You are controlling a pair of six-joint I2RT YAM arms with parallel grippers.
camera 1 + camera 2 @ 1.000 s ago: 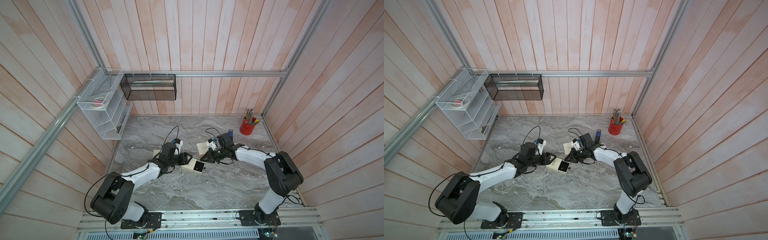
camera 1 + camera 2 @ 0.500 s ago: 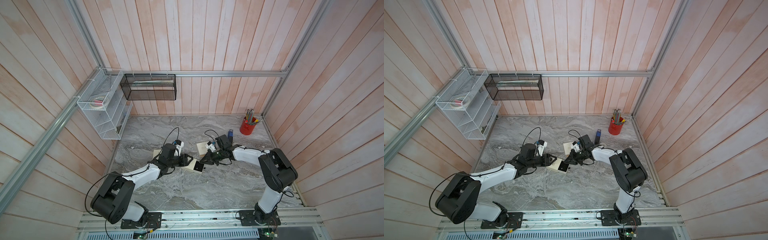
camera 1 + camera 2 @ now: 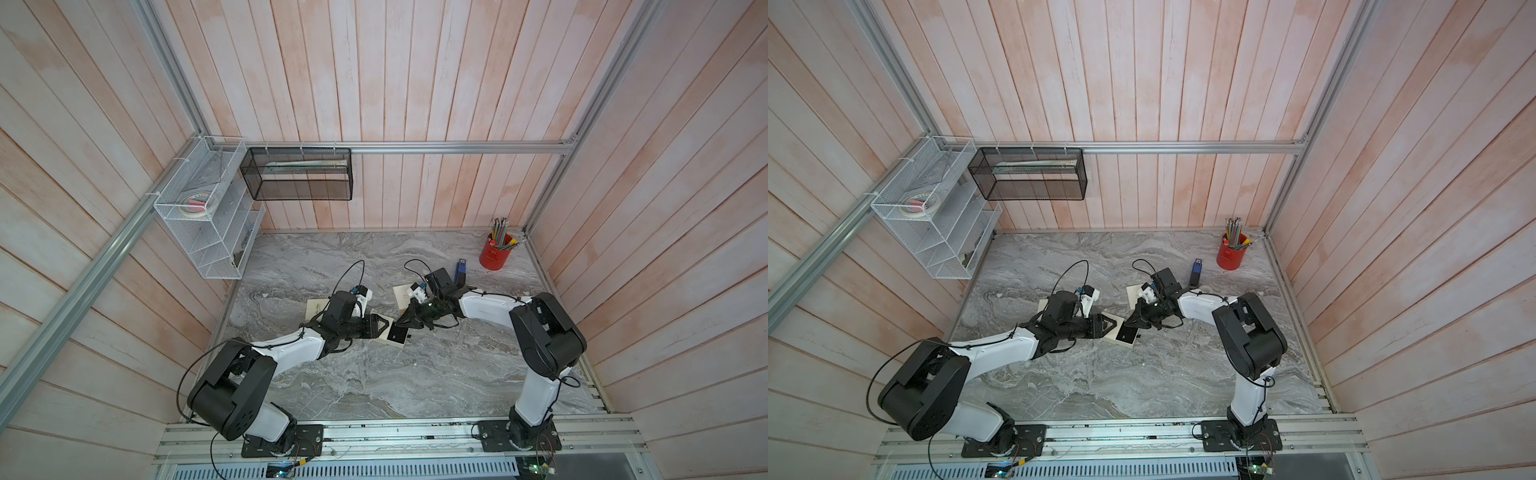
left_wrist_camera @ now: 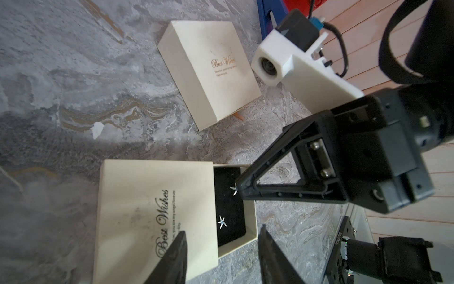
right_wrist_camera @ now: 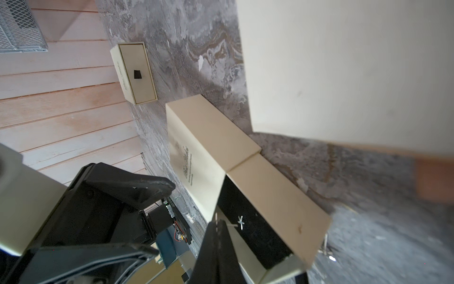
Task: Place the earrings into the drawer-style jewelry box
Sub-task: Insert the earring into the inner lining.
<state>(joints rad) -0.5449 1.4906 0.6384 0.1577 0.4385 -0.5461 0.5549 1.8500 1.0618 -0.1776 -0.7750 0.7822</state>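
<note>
Marble tabletop (image 3: 374, 382) hosts both arms, which meet at the cream jewelry box (image 4: 152, 209), its drawer (image 4: 251, 221) slid partway out. Left gripper (image 4: 221, 230) hangs over the box with jaws partly spread; whether it touches the box cannot be told. Right gripper (image 4: 240, 185), pinched tight, reaches into the drawer. One star earring (image 4: 222, 221) already lies on the black lining. The second earring (image 4: 234, 190) sits at the right fingertips, apparently not yet let go. Releasing it, and perhaps sliding the drawer shut, look to be all that remains.
</note>
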